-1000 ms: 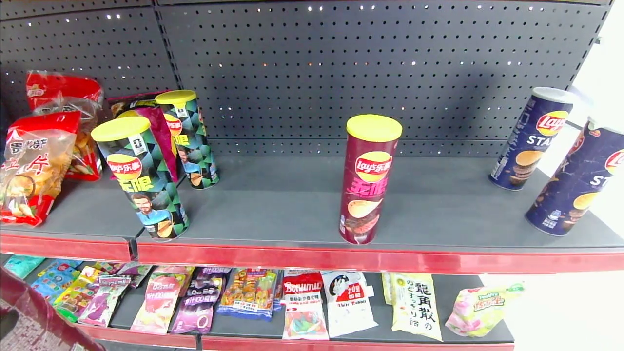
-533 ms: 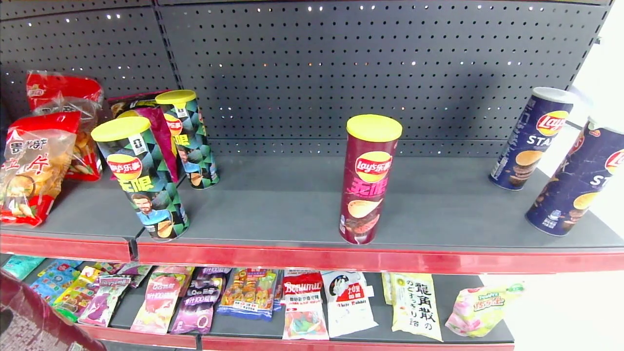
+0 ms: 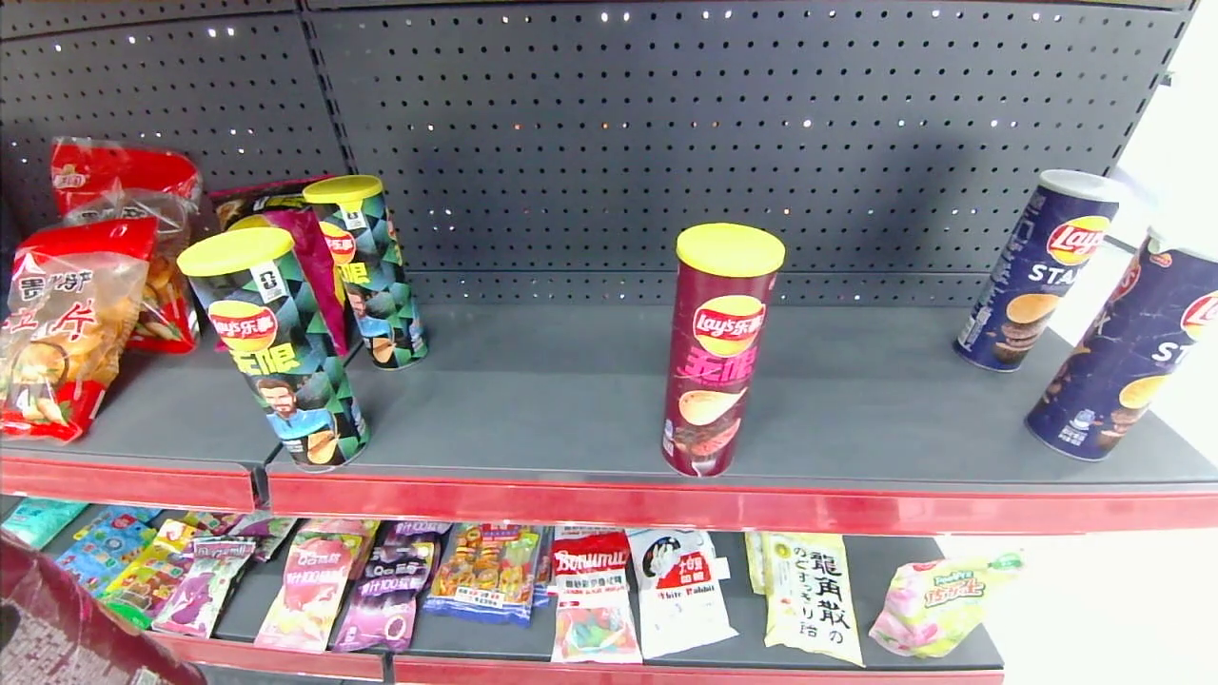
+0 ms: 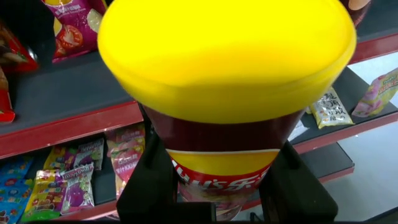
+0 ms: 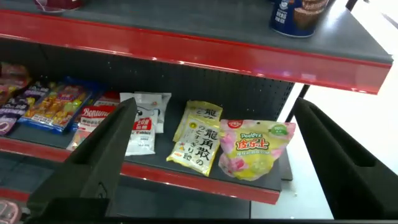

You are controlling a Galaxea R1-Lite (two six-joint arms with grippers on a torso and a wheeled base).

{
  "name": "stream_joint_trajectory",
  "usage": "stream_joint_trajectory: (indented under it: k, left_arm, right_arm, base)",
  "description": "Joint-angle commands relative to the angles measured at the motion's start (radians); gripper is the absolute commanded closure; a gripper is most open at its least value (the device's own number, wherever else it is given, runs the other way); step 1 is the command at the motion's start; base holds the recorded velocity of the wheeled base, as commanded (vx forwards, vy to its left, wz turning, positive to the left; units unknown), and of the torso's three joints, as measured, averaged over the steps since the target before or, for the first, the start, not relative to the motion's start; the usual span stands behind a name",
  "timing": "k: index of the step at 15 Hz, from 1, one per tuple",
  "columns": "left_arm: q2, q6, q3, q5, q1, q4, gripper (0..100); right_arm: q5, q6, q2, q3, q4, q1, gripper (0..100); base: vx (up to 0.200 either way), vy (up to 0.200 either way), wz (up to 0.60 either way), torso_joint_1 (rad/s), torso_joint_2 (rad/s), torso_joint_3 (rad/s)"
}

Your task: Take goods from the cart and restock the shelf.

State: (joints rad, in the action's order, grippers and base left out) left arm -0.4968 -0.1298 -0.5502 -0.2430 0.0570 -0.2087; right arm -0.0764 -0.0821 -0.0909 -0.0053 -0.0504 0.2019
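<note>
Left tool (image 4: pixel 219 190): jaws pinching the sides of a held maroon can (image 4: pixel 227 62) with a yellow lid, seen lid-on with the red shelf edges behind it. Right tool (image 5: pixel 214 109): fingers spread wide, nothing between them, facing the lower shelf (image 5: pixel 261 180) and its flat snack packets (image 5: pixel 199 137). On the upper shelf (image 3: pixel 571 400) stand a shelved maroon can (image 3: pixel 718 352) near the front edge, green-patterned cans (image 3: pixel 276 352) at left and dark blue cans (image 3: pixel 1037 271) at right.

Head camera looks down, near, on red-edged grey metal shelving (image 3: pixel 609 504); left wrist sits tight over yellow-lidded maroon can (image 4: pixel 224 56); right wrist, low, shares lower tier's pink-green pouch (image 5: pixel 258 146).
</note>
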Motion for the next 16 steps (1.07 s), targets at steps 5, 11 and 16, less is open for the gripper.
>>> stream_joint_trajectory:
  k: [5,11,16]
  left_arm:
    - [0.003,0.018,0.0,0.005,0.0,0.0,100]
    - [0.001,0.018,-0.002,0.007,-0.002,0.0,100]
    - [-0.008,0.018,0.003,0.001,0.0,0.0,100]
  right_arm:
    - [0.006,0.002,-0.006,0.001,-0.003,0.001,0]
    - [0.006,0.044,-0.006,0.004,-0.002,0.001,0]
    - [-0.01,0.084,-0.049,0.002,0.003,-0.148,0]
  base:
    - [0.0,0.0,-0.48,0.002,0.0,0.002]
    - [0.0,0.0,-0.2,0.002,0.0,-0.001]
    - [0.0,0.0,0.0,0.0,0.0,0.0]
